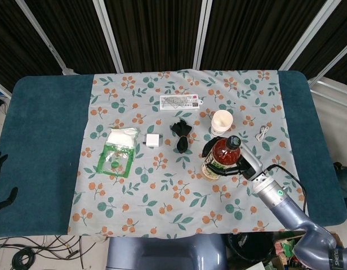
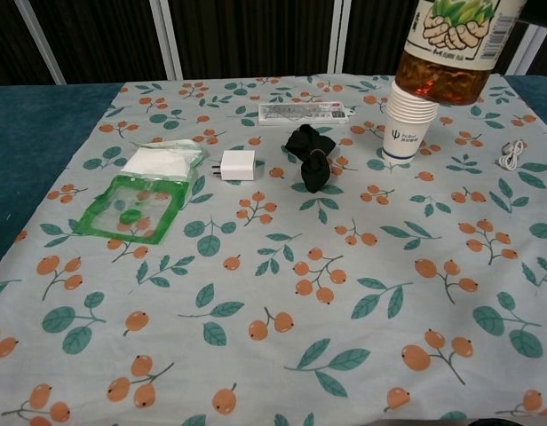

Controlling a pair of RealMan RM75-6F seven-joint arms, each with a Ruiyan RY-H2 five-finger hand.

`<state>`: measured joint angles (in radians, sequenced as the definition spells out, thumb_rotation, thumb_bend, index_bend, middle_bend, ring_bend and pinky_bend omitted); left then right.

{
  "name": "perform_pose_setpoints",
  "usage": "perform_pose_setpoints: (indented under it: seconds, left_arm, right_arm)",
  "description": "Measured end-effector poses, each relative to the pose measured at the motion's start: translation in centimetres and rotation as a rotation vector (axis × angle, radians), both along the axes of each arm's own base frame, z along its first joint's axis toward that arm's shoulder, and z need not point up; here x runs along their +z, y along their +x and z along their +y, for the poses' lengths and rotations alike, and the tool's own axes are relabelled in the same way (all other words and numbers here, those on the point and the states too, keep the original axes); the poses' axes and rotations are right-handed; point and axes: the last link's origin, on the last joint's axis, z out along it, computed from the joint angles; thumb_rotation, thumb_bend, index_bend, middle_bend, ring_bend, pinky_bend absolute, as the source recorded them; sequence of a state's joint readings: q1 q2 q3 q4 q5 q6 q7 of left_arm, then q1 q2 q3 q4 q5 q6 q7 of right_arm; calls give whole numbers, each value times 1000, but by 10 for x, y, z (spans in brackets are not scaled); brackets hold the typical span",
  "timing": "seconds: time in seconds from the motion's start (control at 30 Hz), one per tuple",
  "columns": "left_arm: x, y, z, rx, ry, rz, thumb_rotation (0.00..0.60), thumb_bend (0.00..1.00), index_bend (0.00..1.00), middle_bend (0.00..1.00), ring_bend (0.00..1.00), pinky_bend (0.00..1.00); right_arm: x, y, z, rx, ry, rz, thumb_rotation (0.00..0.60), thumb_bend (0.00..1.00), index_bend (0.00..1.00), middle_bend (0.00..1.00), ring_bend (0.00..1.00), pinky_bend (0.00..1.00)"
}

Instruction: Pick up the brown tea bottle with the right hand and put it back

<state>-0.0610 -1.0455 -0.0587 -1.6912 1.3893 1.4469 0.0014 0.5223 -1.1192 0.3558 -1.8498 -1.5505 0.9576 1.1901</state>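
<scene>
The right hand (image 1: 245, 166) grips the brown tea bottle (image 1: 219, 158), its dark fingers wrapped around the side of the bottle that faces the head camera, so that they show plainly across the label. How tightly the fingers close cannot be judged from above, but the bottle is clearly carried by them and by nothing else. The bottle stands nearly upright in the grasp, black cap on top, tilted slightly. In the chest view its lower body (image 2: 458, 49) hangs in the air at the top right of the frame, its base clear of the cloth and above the stack of paper cups (image 2: 408, 120); the hand itself is not visible there. In the head view the bottle appears just below and left of the cup stack (image 1: 221, 121), over the floral tablecloth (image 1: 162, 191) that covers the middle of the blue table (image 1: 44, 146).

The left hand (image 1: 0, 180) shows only as dark fingertips at the far left edge of the head view, over the table; whether it is spread or curled cannot be told.

On the cloth lie a black bundled item (image 2: 311, 165), a white charger plug (image 2: 237, 165), a green transparent pouch (image 2: 136, 206) with a white packet behind it, a flat printed box (image 2: 304, 112) farther back, and a small white cable (image 2: 511, 154) near the right edge.
</scene>
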Motion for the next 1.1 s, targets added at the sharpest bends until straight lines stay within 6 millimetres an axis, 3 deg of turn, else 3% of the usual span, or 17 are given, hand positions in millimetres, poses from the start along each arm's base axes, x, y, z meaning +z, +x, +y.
perform_pose_setpoints:
  seconds: [0.2, 0.37, 0.73, 1.1]
  left_arm:
    - [0, 0, 0, 1, -1, 0, 600, 374, 69, 0, 0, 0]
    - [0, 0, 0, 2, -1, 1, 600, 374, 69, 0, 0, 0]
    - [1, -2, 1, 6, -1, 0, 600, 374, 69, 0, 0, 0]
    - [0, -2, 1, 7, -2, 2, 600, 374, 69, 0, 0, 0]
  right_arm:
    - [-12, -18, 1, -8, -156, 114, 600, 450, 524, 464, 549, 565]
    - [-42, -37, 1, -60, -269, 218, 600, 449, 523, 455, 527, 554]
    - [-89, -82, -16, -205, -300, 322, 600, 449, 523, 445, 519, 540]
    - [-122, -108, -28, -326, -307, 363, 600, 449, 523, 445, 519, 520]
